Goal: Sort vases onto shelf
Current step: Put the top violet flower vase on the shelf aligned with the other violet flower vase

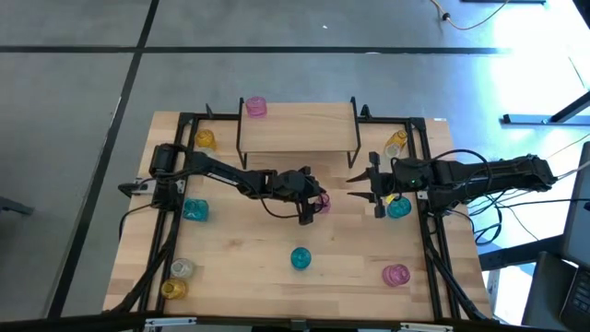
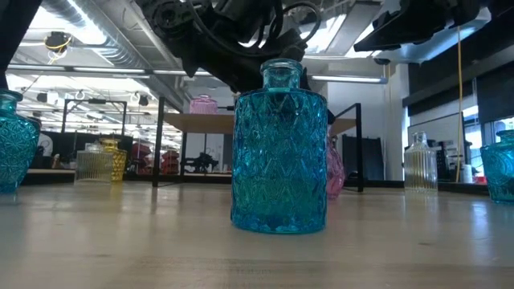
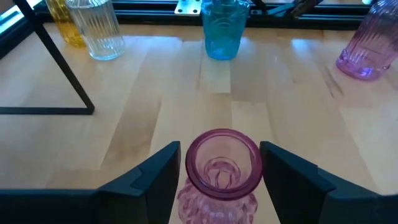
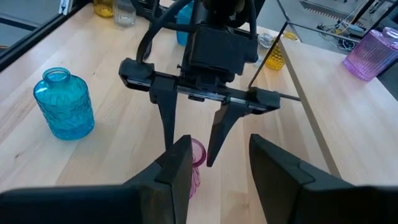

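A small pink vase [image 3: 222, 168] stands upright on the table in front of the shelf [image 1: 297, 129]. My left gripper [image 1: 312, 205] reaches to it from the side, open, with one finger on each side of the vase's neck [image 4: 196, 154]. My right gripper [image 1: 373, 189] hovers open a little to the vase's right, pointing at it, and holds nothing. A second pink vase [image 1: 255, 107] stands on the shelf's top board. In the low view a teal vase [image 2: 279, 152] hides most of the pink one [image 2: 335, 172]. My left gripper's fingers [image 3: 155, 177] straddle the pink vase's rim [image 3: 252, 152] from the side, pointing more sideways than down. The gaps are narrow, and I cannot tell whether either finger touches the glass. The vase stands upright on the table.
Other vases stand around the table: teal [image 1: 194, 210], [image 1: 300, 259], [image 1: 398, 207]; yellow [image 1: 205, 139], [image 1: 171, 288]; clear [image 1: 182, 268], [image 1: 396, 140]; pink [image 1: 396, 274]. Black frame rails run along both table sides. The shelf's thin black legs [image 3: 59, 68] stand close by.
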`<action>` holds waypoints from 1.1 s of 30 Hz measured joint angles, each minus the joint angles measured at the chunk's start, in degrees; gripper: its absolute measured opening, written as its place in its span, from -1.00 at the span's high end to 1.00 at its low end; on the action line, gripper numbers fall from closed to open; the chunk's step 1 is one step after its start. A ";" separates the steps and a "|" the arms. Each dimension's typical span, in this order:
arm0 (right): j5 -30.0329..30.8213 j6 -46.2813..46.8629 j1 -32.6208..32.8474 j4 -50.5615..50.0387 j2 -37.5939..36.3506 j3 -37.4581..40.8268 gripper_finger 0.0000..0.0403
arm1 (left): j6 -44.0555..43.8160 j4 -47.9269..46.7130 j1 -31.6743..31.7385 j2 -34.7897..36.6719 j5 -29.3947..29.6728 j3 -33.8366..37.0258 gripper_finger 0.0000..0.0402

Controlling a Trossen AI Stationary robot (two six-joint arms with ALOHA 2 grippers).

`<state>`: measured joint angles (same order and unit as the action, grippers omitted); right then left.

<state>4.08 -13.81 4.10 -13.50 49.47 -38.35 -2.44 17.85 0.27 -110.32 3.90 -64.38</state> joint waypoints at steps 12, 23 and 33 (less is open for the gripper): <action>0.02 -0.14 0.00 0.02 0.00 0.00 0.29 | 0.03 -0.25 0.13 -0.39 0.00 0.02 0.12; 0.02 -0.16 0.00 0.02 0.00 0.00 0.29 | 0.13 -0.67 0.10 0.29 0.02 0.04 0.18; 0.02 -0.16 0.00 -0.05 0.00 -0.02 0.29 | 3.03 -6.80 -1.84 8.46 4.14 0.04 0.18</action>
<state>4.10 -13.98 4.10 -13.55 49.47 -38.37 0.59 11.05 -1.57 -101.87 8.04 -64.34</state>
